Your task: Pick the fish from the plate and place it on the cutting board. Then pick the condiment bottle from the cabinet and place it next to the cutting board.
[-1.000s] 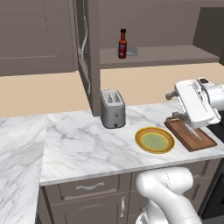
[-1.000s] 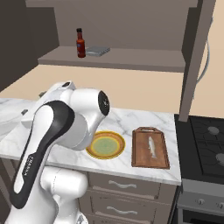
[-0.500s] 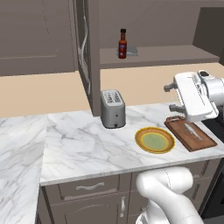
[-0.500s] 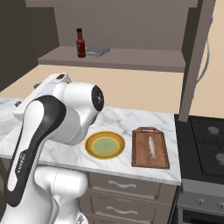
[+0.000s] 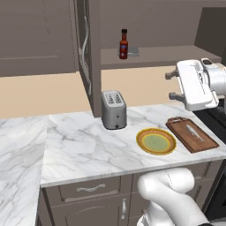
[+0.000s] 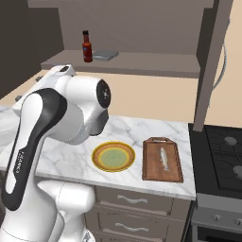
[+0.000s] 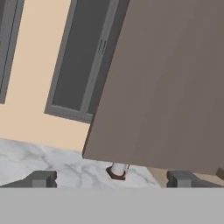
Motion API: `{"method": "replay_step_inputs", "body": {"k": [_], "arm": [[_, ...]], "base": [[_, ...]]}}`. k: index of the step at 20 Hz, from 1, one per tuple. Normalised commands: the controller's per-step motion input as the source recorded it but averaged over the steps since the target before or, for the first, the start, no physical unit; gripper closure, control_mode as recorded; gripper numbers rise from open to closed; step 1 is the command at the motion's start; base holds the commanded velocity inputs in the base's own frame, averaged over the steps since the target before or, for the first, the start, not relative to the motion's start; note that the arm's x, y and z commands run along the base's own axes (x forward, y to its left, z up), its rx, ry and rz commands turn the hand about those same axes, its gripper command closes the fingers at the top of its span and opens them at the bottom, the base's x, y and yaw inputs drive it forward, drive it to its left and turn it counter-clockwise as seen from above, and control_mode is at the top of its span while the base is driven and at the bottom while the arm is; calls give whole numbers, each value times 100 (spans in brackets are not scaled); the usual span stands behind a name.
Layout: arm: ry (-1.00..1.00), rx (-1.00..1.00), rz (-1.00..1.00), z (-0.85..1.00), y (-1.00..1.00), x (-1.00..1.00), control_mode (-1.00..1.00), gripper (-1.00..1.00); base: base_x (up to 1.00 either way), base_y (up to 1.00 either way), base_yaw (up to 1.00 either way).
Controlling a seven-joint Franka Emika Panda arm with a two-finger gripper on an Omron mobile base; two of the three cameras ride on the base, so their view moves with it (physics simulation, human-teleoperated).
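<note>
The slim silvery fish (image 5: 193, 131) (image 6: 163, 158) lies on the dark wooden cutting board (image 5: 201, 143) (image 6: 153, 168), right of the yellow-rimmed plate (image 5: 156, 141) (image 6: 113, 156), whose green centre is bare. The red-capped condiment bottle (image 5: 123, 44) (image 6: 87, 47) stands upright on the cabinet shelf (image 5: 176, 54) (image 6: 142, 64). My gripper (image 5: 172, 85) (image 7: 113, 179) hangs open and empty above the board, below shelf height and right of the bottle, its fingers (image 5: 170, 76) pointing left. In the hand view the fingertips (image 7: 41, 178) stand wide apart before a brown cabinet panel (image 7: 166, 78).
A silver toaster (image 5: 114, 109) stands on the marble counter (image 5: 79, 145) left of the plate. The open cabinet door (image 5: 86, 48) (image 6: 212, 61) juts out beside the shelf. A flat grey item (image 5: 133, 52) (image 6: 106, 55) lies by the bottle. A stove (image 6: 224, 151) borders the board.
The hand has risen from just above the cutting board and turned its fingers leftward. The fish, plate and bottle stay where they were.
</note>
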Motion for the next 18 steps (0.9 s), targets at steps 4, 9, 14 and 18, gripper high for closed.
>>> {"method": "replay_step_inputs", "body": {"k": [4,9,14,18], "arm": [[-6,3,-1,23,0,28,-100,-100],[-3,6,-2,16,0,33,-100,-100],[0,9,-3,14,0,31,-100,-100],[0,8,-3,11,0,28,-100,-100]], "base": [[0,0,0],[0,0,0],[0,0,0],[0,0,0]]}}
